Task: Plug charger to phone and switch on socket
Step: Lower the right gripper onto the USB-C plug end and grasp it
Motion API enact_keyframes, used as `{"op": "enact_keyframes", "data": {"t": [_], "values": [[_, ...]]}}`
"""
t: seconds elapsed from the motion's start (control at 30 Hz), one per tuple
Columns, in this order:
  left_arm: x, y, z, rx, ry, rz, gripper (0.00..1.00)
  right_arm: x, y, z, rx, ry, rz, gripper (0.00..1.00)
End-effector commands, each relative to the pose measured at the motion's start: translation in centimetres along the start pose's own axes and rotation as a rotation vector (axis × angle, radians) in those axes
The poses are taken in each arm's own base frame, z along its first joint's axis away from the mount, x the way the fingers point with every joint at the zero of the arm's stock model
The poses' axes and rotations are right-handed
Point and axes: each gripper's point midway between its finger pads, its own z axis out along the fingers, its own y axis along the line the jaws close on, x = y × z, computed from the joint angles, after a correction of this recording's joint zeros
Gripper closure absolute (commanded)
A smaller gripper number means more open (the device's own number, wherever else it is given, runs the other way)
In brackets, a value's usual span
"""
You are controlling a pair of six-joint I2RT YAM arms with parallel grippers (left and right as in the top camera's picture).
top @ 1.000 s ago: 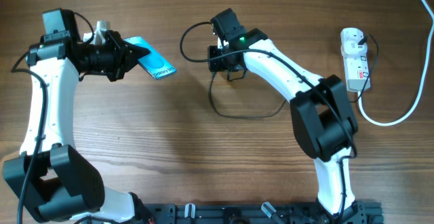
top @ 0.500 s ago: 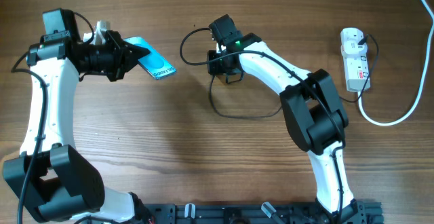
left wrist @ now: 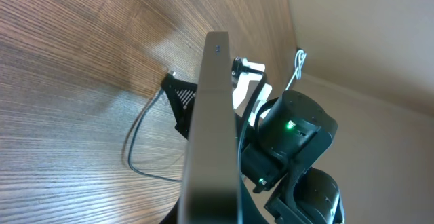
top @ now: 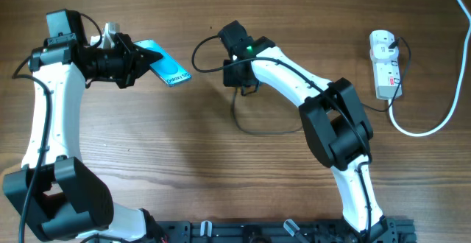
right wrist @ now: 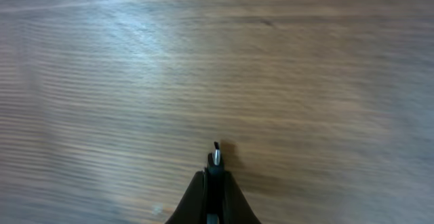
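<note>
My left gripper [top: 140, 60] is shut on the phone [top: 165, 65], teal-screened with a white label end, held tilted above the table at the left; in the left wrist view the phone's edge [left wrist: 211, 129] fills the middle. My right gripper [top: 229, 43] is shut on the charger's plug; its silvery tip [right wrist: 215, 157] sticks out between the fingers over bare wood. The thin black charger cable [top: 254, 129] loops on the table below the right arm. The white socket [top: 385, 65] lies at the far right, apart from both grippers.
A thick white cable [top: 434, 121] curves from the socket toward the right edge. The right arm [left wrist: 291, 142] shows close behind the phone in the left wrist view. Black frame hardware [top: 257, 232] runs along the front edge.
My right gripper has moved down toward the table. The cable loop has shifted with it. The left arm and phone have not moved.
</note>
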Motion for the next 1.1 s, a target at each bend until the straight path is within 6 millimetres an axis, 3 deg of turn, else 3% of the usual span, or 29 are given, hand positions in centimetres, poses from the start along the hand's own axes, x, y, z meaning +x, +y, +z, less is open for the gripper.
{"op": "enact_keyframes", "data": {"t": [0.0,0.2,0.4,0.57,0.73,0.8,1.07], "values": [[0.4,-1.0,-0.5,0.039,0.007,0.037,0.96,1.5,-4.8,0.3,0.221,0.032,0.01,0.96],[0.4,-1.0,-0.5,0.039,0.007,0.037,0.96,4.3,-5.8,-0.4,0.257,0.152,0.009,0.96],[0.4,-1.0,-0.5,0.039,0.008,0.037,0.96,5.8,-4.8,-0.2,0.19,0.227,0.023,0.94],[0.4,-1.0,-0.5,0.039,0.007,0.037,0.96,7.3,-5.2,0.3,0.191,0.281,0.027,0.88],[0.4,-1.0,-0.5,0.039,0.008,0.037,0.96,8.0,-5.4,0.2,0.195,0.308,0.027,0.82],[0.4,-1.0,-0.5,0.039,0.008,0.037,0.96,8.5,-5.3,0.0,0.187,0.332,0.031,0.73],[0.4,-1.0,-0.5,0.039,0.008,0.037,0.96,9.5,-4.4,-0.2,0.134,0.385,0.046,0.71]]}}
